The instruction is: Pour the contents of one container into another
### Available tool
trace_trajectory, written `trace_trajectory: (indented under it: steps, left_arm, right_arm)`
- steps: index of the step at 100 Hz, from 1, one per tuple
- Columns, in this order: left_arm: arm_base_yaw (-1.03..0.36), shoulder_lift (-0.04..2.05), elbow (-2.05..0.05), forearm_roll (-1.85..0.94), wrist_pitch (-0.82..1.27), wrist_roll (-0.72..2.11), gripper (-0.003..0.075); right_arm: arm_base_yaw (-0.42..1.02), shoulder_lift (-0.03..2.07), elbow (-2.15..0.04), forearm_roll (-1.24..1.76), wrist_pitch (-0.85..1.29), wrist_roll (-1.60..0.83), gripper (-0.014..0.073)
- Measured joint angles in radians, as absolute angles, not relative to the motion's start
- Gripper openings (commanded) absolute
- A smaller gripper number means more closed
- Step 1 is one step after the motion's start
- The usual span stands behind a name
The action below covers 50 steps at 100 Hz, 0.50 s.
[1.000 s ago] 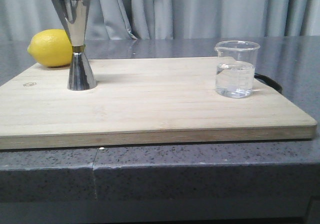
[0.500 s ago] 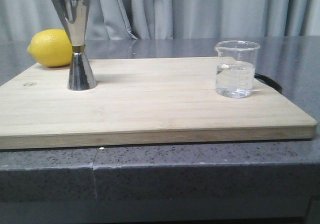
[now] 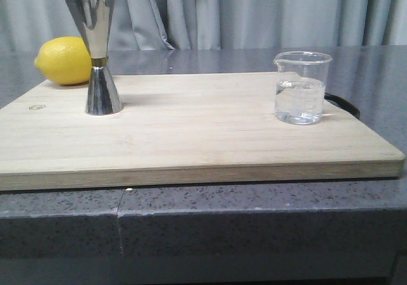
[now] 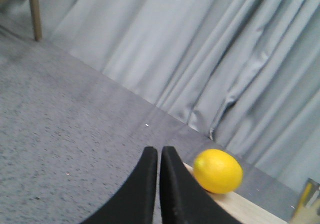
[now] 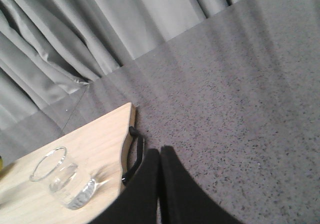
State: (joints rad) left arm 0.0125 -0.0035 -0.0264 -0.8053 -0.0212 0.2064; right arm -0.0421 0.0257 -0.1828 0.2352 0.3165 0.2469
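Nearest, both arms are moving, off the board. The right gripper has its fingers pressed together on nothing, above bare counter beside the board's black handle; the left gripper is likewise clenched and empty.

On the cutting board, the glass beaker stands upright at centre right of the front view, roughly half full of clear liquid. The steel jigger stands upright at upper left, well apart from it, a lemon just behind.

Judgement: pouring not yet begun. The right gripper should spread first, grasp the beaker at mid-wall, carry it level, then tilt slowly, lip over the jigger's narrow cup.
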Motion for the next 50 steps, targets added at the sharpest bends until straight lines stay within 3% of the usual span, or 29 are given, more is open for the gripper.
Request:
trace_trajectory:
  steps: [32,41,50]
  left_arm:
    - [0.013,0.124,-0.249,-0.788,0.252,0.29,-0.0003]
    - [0.013,0.19,-0.298,-0.784,0.305,0.351,0.0095]
    - [0.013,0.256,-0.333,-0.786,0.339,0.43,0.0298]
  right_arm:
    - [-0.042,0.335,-0.492,0.235,0.437,0.02,-0.0032]
    - [-0.042,0.413,-0.519,0.235,0.401,-0.016,0.0059]
    - [-0.042,0.478,-0.524,0.237,0.352,-0.029,0.0247]
